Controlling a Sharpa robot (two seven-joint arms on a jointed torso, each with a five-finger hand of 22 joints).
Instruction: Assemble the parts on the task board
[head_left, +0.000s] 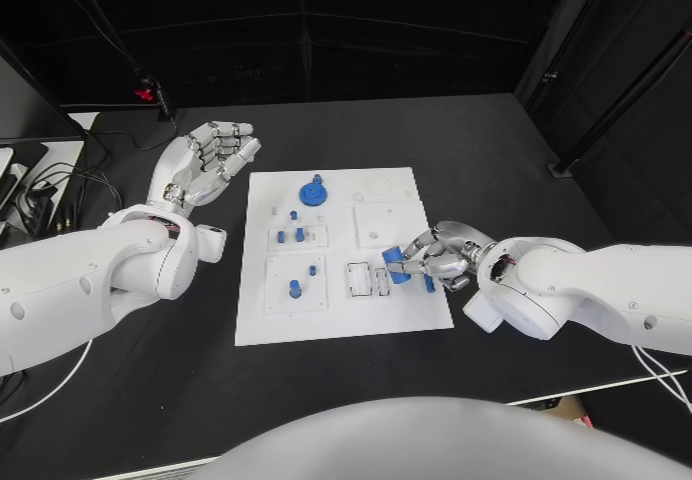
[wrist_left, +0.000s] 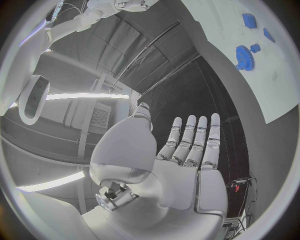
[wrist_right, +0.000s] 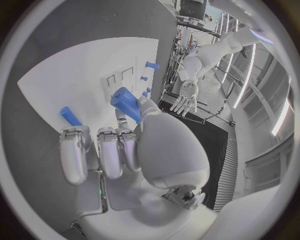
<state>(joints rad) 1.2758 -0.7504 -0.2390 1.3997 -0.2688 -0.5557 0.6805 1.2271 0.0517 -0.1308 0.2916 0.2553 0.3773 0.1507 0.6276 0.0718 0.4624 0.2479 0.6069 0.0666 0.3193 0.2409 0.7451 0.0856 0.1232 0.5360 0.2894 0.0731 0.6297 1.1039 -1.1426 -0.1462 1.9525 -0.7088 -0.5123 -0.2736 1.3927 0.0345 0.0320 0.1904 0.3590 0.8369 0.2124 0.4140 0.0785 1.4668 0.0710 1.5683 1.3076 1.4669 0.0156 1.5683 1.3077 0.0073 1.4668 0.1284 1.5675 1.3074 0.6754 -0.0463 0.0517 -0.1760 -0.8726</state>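
The white task board (head_left: 339, 310) lies in the middle of the black table. My right hand (head_left: 441, 258) is over the board's right edge and pinches a blue block (head_left: 394, 262), also seen as the blue block (wrist_right: 127, 104) between thumb and fingers. A second blue bar (head_left: 428, 284) lies loose on the board beside that hand. A blue gear (head_left: 313, 192) stands near the board's far end, and small blue pegs (head_left: 294, 289) stand in the left-hand plates. My left hand (head_left: 209, 160) hovers open off the board's far left corner, its fingers straight and apart (wrist_left: 187, 150).
Two narrow white slots (head_left: 369, 278) sit on the board just left of the held block. Cables and dark equipment (head_left: 36, 180) lie at the table's left edge. Black table surrounds the board on all sides.
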